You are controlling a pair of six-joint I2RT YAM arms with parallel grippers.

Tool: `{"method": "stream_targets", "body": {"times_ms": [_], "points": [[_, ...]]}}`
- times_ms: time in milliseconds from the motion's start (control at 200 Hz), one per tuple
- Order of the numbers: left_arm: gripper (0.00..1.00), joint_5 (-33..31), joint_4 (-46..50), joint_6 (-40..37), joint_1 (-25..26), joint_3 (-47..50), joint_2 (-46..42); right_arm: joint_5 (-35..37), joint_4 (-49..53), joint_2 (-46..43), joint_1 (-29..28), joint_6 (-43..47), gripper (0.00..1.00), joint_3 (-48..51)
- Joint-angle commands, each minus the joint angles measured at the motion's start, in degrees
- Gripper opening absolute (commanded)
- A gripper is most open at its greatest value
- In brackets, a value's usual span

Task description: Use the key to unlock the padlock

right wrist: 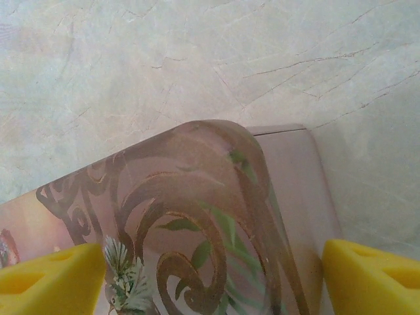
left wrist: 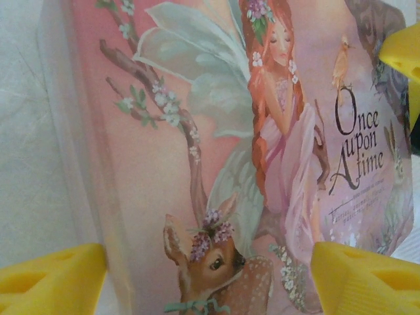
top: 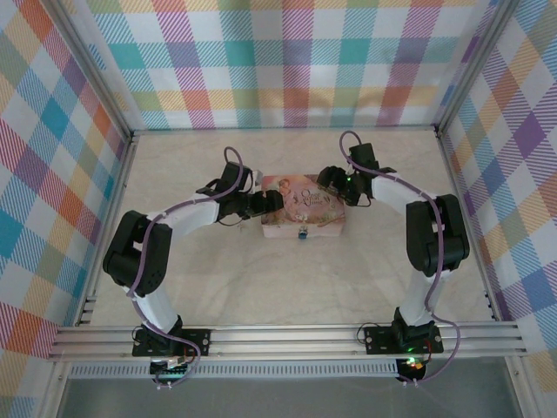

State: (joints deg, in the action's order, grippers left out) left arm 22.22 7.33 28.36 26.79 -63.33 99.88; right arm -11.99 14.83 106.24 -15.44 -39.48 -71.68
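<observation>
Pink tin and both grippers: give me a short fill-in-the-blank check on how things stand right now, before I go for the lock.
1. The lid of the pink tin reads "Once upon a ____".
2. In the top view the padlock sits at the tin's ____ edge, the one facing the arm bases.
3. The left gripper and right gripper both have fingers coloured ____.
4. Both grippers' jaws stand ____ above the tin.
Missing words: time; near; yellow; open.
</observation>
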Motion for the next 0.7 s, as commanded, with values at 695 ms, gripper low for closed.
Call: {"method": "stream_targets", "body": {"times_ms": [695], "points": [[0.83,-24.9,22.6,6.3,1.7,2.8,-15.6,4.6,14.2,-22.0,-1.4,10.0,0.87,4.9]]}}
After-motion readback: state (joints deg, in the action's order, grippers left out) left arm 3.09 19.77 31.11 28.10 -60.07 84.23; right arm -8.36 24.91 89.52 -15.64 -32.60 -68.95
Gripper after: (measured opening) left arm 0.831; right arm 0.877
